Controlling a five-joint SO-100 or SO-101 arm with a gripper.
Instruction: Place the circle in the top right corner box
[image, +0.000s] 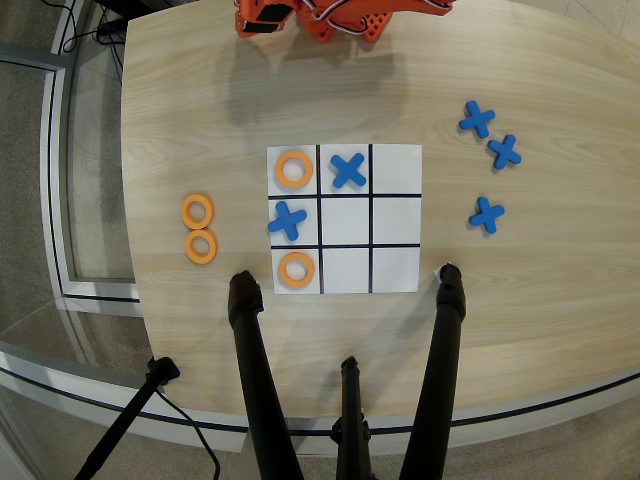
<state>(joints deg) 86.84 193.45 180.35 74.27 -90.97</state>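
Pincer's jaws unseen at top edge; circle (296, 269) lies free

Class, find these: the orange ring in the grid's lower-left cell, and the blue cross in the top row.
Flat orange ring (285, 270), overhead view, on its left band.
Blue foam cross (348, 171), overhead view, at its centre.

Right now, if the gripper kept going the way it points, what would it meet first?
Cannot tell: only part of the orange arm shows at the table's far edge, folded back. The gripper's tips and heading are not clear in the overhead view.
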